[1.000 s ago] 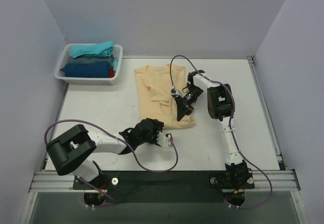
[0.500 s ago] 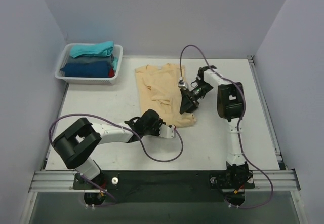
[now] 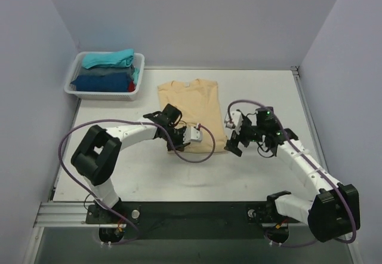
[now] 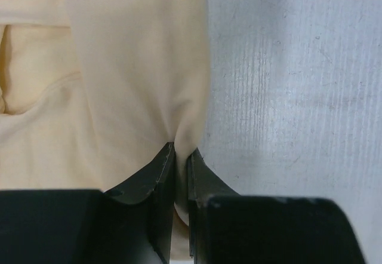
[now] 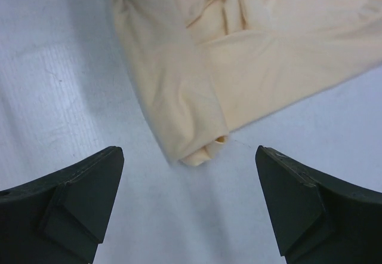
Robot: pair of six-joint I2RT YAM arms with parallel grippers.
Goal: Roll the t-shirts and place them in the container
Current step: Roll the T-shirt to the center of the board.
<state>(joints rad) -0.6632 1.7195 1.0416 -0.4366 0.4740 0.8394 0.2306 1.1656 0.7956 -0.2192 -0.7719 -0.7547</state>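
Note:
A light tan t-shirt (image 3: 194,106) lies flat on the white table (image 3: 262,91), its near hem turned into a thick fold (image 5: 179,97). My left gripper (image 3: 179,141) sits at the fold's left end, and in the left wrist view this gripper (image 4: 182,149) is shut on a pinch of the tan cloth (image 4: 143,67). My right gripper (image 3: 233,144) hangs just off the fold's right end. Seen from its own wrist, the right gripper (image 5: 188,156) is open wide, with the folded corner (image 5: 200,153) apart from both fingers (image 5: 77,198). More t-shirts, teal (image 3: 107,58), dark blue (image 3: 98,82) and red (image 3: 131,86), lie bundled in a basket.
The white mesh basket (image 3: 68,79) stands at the table's back left corner. Purple cables loop from both arms, one over the table near the tan shirt's near edge (image 3: 200,156). Grey walls close in the back and both sides.
My left gripper stayed at the shirt's near left edge and shut on the cloth. My right gripper let go, opened wide and drew back to the right. The shirt now lies smoother.

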